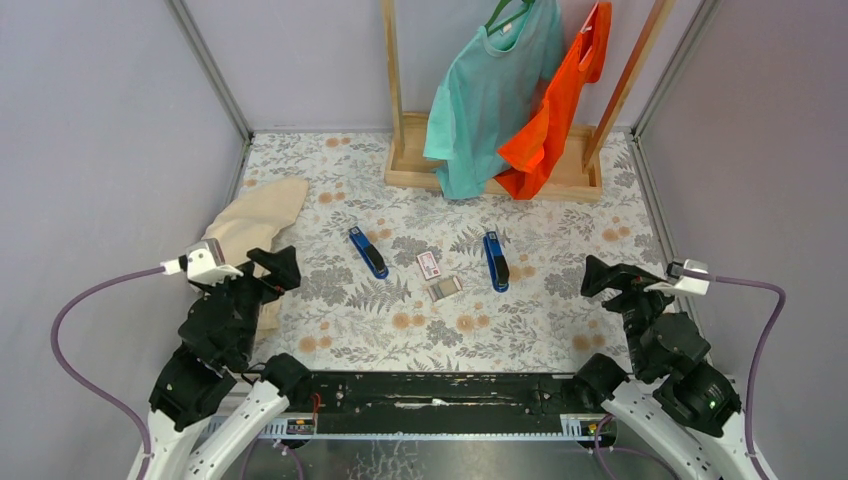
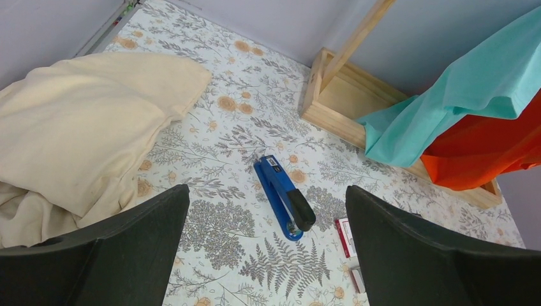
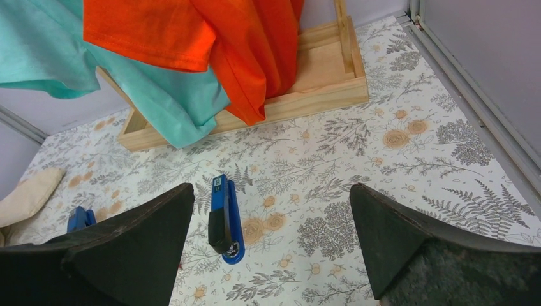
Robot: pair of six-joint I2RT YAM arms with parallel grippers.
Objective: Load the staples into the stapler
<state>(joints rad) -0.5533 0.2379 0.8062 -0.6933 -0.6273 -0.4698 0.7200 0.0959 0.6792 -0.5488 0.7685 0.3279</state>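
At the left, beside a beige cloth (image 1: pixel 255 225), the left gripper (image 1: pixel 280 268) hovers with its jaws spread wide and empty. On the floral table (image 1: pixel 520 330) lie a blue stapler (image 1: pixel 368 251), a small red-and-white box (image 1: pixel 429 264), the staples (image 1: pixel 444 288) just in front of that box, then a second blue stapler (image 1: pixel 496 261). At the right, the right gripper (image 1: pixel 597 277) likewise gapes wide, holding nothing.

We see a white counter (image 1: pixel 540 320) printed with grey ferns and tan-orange blossoms. The left stapler (image 1: pixel 368 252) and the right stapler (image 1: pixel 496 261) are blue with black parts. The staples (image 1: pixel 444 288) are silvery grey, and the small box (image 1: pixel 428 264) is white with red. One shirt (image 1: pixel 490 90) is teal, the other shirt (image 1: pixel 550 120) orange. The rack (image 1: pixel 410 165) is pale wood and the cloth (image 1: pixel 255 215) cream. The left tool (image 1: pixel 283 268) and the right tool (image 1: pixel 596 276) are black.
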